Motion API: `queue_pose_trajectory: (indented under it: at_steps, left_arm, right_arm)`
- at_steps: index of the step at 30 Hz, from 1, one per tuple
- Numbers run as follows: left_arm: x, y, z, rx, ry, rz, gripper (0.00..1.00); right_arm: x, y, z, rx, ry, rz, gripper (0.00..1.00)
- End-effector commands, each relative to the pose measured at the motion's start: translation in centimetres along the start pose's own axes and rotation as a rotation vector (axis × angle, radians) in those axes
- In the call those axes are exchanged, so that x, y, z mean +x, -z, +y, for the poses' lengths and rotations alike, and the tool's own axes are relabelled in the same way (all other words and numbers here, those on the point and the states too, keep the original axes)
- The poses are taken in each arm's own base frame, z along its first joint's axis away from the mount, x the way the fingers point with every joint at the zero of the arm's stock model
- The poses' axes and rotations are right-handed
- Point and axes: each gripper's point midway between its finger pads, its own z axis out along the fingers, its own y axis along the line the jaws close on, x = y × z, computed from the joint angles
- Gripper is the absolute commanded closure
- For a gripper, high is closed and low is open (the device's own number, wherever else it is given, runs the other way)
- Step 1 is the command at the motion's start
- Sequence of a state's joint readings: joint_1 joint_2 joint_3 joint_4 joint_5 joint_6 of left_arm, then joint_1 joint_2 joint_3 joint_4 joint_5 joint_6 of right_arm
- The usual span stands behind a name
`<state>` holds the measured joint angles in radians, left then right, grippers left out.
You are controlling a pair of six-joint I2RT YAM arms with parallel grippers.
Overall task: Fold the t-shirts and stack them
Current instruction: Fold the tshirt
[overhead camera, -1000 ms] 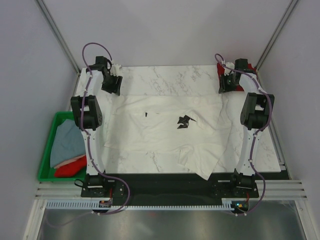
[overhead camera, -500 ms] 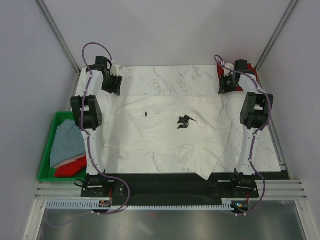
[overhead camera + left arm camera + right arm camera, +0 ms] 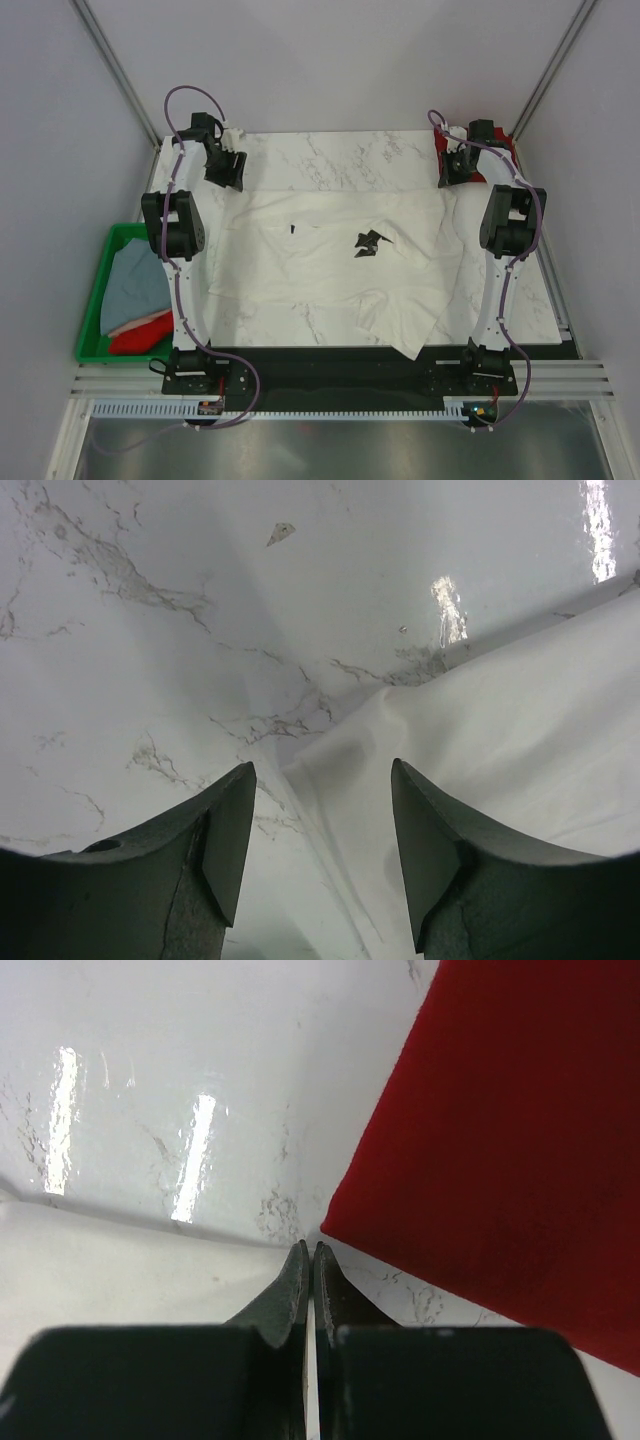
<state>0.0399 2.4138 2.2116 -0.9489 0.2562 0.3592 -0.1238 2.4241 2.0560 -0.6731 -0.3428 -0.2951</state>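
White t-shirt (image 3: pixel 320 270) lies spread on marble table (image 3: pixel 330 155). Left gripper (image 3: pixel 322 770): jaws wide apart, empty, over the shirt's far-left corner. Right gripper (image 3: pixel 309 1248): jaws pressed together at the shirt's far-right edge, just beside dark red t-shirt (image 3: pixel 500 1160); cannot tell if cloth is pinched.

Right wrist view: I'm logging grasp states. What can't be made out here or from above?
- Right pincer: shut; its own fingers hide any pinched cloth.
- Dark red shirt: cut off by frame edges; from above, the right arm covers most.
- Print on white shirt: too small from above.
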Motion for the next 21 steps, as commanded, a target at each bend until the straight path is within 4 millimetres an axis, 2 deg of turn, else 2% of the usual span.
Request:
queue_pose_trajectory:
  at_steps: [1, 5, 15, 18, 19, 21]
  left_arm:
    - [-1.1, 0.8, -0.6, 0.036, 0.008, -0.035, 0.37]
    - [-0.5, 0.1, -0.4, 0.038, 0.013, -0.015, 0.43]
    - [0.7, -1.9, 0.8, 0.036, 0.029, 0.017, 0.51]
    - [1.0, -2.5, 0.9, 0.045, 0.027, 0.022, 0.63]
    - [0.9, -2.5, 0.8, 0.05, 0.026, 0.022, 0.73]
    - [0.6, -2.3, 0.4, 0.071, 0.023, 0.008, 0.84]
  right_arm:
    - [0.8, -0.8, -0.4, -0.001, 0.005, 0.02, 0.99]
    - [0.9, -0.6, -0.5, 0.004, 0.006, 0.023, 0.99]
    - [1.2, -0.3, -0.5, 0.014, 0.011, 0.031, 0.98]
    - [1.2, -0.2, -0.5, 0.015, 0.011, 0.033, 0.99]
    - [1.3, -0.3, -0.4, 0.014, 0.011, 0.034, 1.0]
    - [1.3, -0.2, -0.4, 0.013, 0.011, 0.034, 1.0]
